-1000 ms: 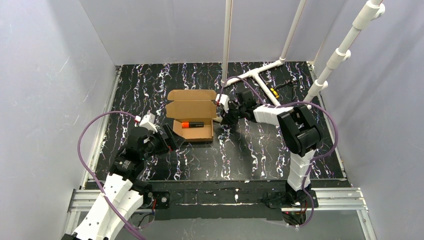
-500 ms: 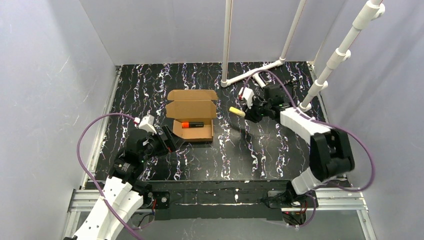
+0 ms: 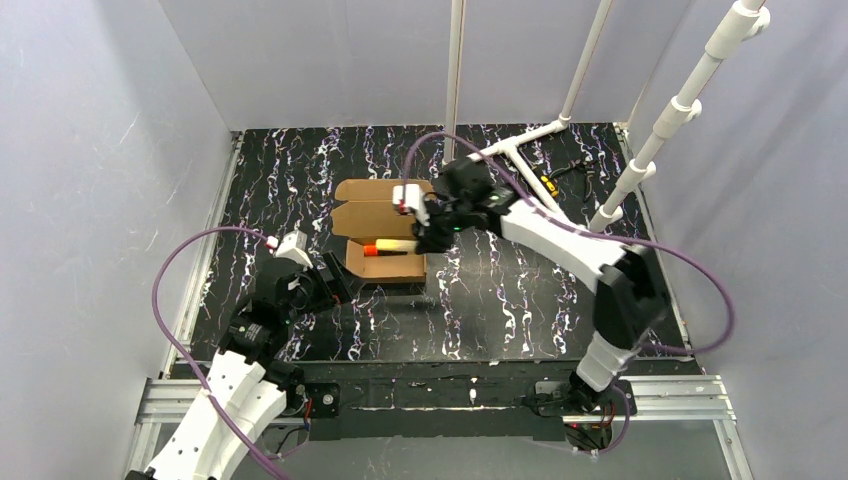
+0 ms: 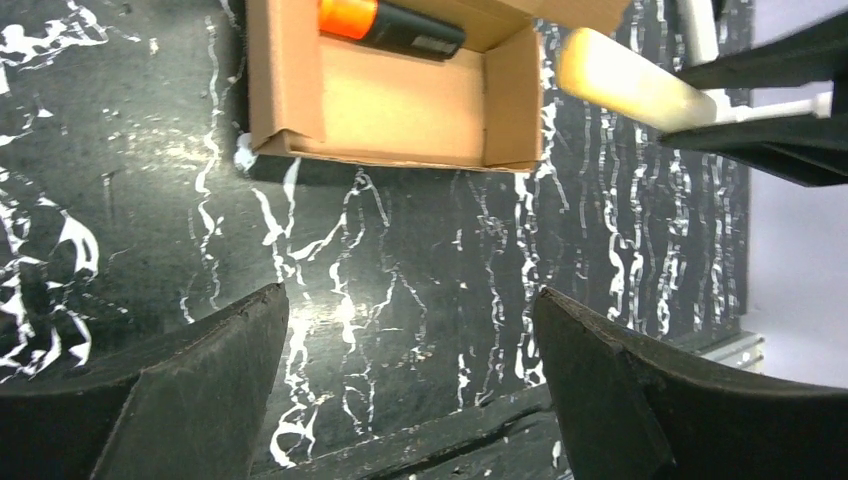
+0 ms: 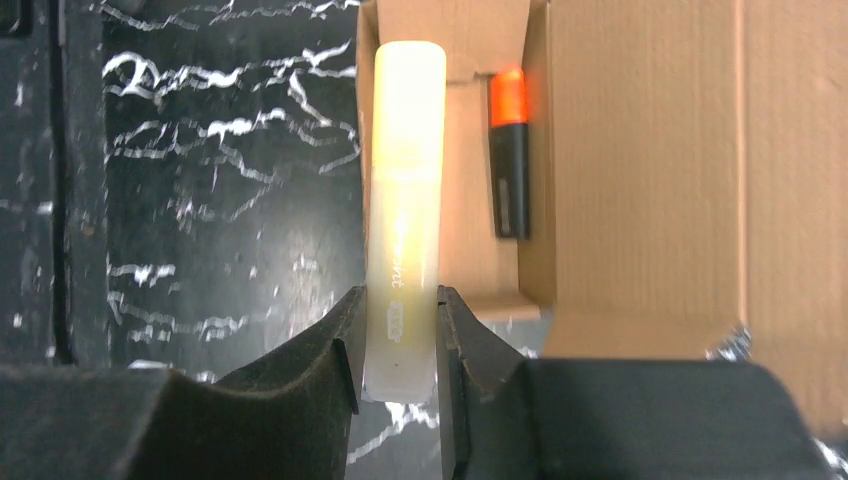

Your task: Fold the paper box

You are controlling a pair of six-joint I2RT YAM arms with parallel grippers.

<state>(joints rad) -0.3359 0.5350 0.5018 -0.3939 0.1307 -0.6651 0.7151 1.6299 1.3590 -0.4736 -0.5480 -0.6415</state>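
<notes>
The paper box [image 3: 383, 215] lies open in mid-table, its lid flap folded back and its tray toward me. An orange and black marker [image 3: 370, 249] rests in the tray [image 5: 509, 160] [image 4: 390, 25]. My right gripper [image 3: 425, 238] [image 5: 398, 300] is shut on a pale yellow marker [image 5: 405, 160], which it holds lengthwise above the tray's right side [image 3: 397, 243] [image 4: 625, 80]. My left gripper [image 3: 335, 280] [image 4: 408, 293] hangs open and empty over the bare table, just off the tray's front left corner, apart from the brown cardboard [image 4: 400, 105] [image 5: 640, 170].
A white pipe frame [image 3: 520, 145] lies at the back right with upright poles [image 3: 455, 80] rising from it. A small yellow and black tool [image 3: 548, 185] lies beside it. Grey walls enclose the black marbled table [image 3: 500, 300]. An aluminium rail [image 3: 450, 395] runs along the near edge.
My right gripper, with the yellow marker in it, has swung left from the back right of the table to above the box's tray. The left arm has hardly moved.
</notes>
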